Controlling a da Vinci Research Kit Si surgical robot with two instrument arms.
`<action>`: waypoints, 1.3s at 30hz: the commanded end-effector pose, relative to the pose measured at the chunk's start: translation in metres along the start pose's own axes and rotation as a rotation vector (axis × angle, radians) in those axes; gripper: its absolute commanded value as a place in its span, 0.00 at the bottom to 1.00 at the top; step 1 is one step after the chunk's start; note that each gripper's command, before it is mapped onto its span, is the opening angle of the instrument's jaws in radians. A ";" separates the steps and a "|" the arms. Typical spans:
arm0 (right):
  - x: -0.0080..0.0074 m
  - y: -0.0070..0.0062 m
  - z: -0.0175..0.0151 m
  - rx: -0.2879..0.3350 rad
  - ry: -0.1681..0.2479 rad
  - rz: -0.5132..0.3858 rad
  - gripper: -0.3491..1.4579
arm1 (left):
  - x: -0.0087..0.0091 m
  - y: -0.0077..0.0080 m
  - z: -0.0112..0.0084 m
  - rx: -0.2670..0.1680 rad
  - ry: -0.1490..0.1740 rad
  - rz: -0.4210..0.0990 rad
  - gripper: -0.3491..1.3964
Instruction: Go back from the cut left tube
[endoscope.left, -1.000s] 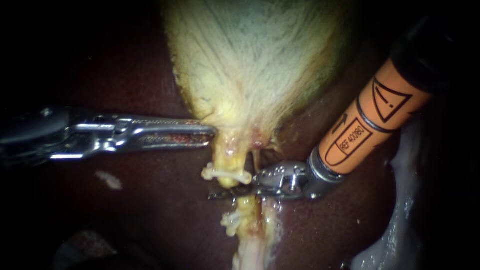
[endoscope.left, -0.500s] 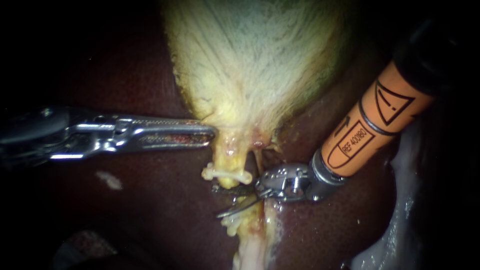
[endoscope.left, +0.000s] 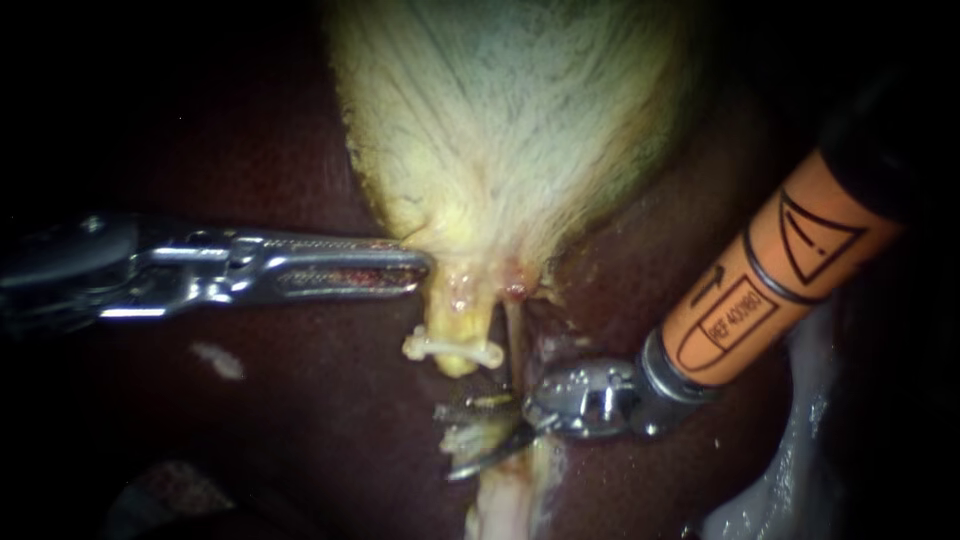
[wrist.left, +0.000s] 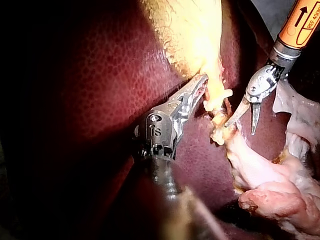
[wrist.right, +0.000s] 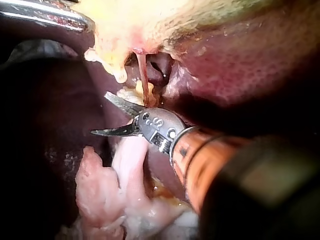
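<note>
Nearest the endoscope, a strip of pale tissue (endoscope.left: 510, 500) is lying over the dark liver (endoscope.left: 300, 400). Just beyond it the right instrument (endoscope.left: 446, 442) is reaching in from the right, its orange-sleeved shaft sloping down to a small metal wrist. Its two thin blades are standing clearly apart and are gripping nothing.

The cut left tube is lying in two pieces. Its lower stump (endoscope.left: 480, 432), yellowish and ragged, is sitting in the gap between the spread blades. In the left wrist view one blade tip is lying close against it, though whether it is touching cannot be told. The upper stump (endoscope.left: 455, 320) is hanging from the gallbladder's neck a little above the upper blade and apart from it, with a white clip (endoscope.left: 450, 347) crossing it near its free end. Just beside the stumps, on the right instrument's side, a thin tube (endoscope.left: 513, 335) is running unbroken from the neck down behind the instrument's wrist.

Further back, the left instrument (endoscope.left: 420, 268) is lying level from the left, its jaws drawn nearly together and pinching the edge of the gallbladder (endoscope.left: 510, 130) just above the upper stump (the tips are meeting yellow tissue in all three views). The pale, streaked gallbladder is widening away behind them.
</note>
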 end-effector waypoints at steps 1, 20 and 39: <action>-0.0002 0.0002 -0.0006 -0.012 0.003 -0.004 0.78 | 0.0000 0.0000 0.0000 0.000 0.000 0.000 0.00; 0.0003 0.0038 -0.0146 -0.293 0.003 -0.288 0.86 | 0.0001 0.0002 -0.0001 0.001 0.000 0.000 0.00; 0.0018 0.0044 -0.0166 -0.402 0.028 -0.386 0.99 | 0.0014 0.0003 0.0024 0.001 0.007 0.013 0.00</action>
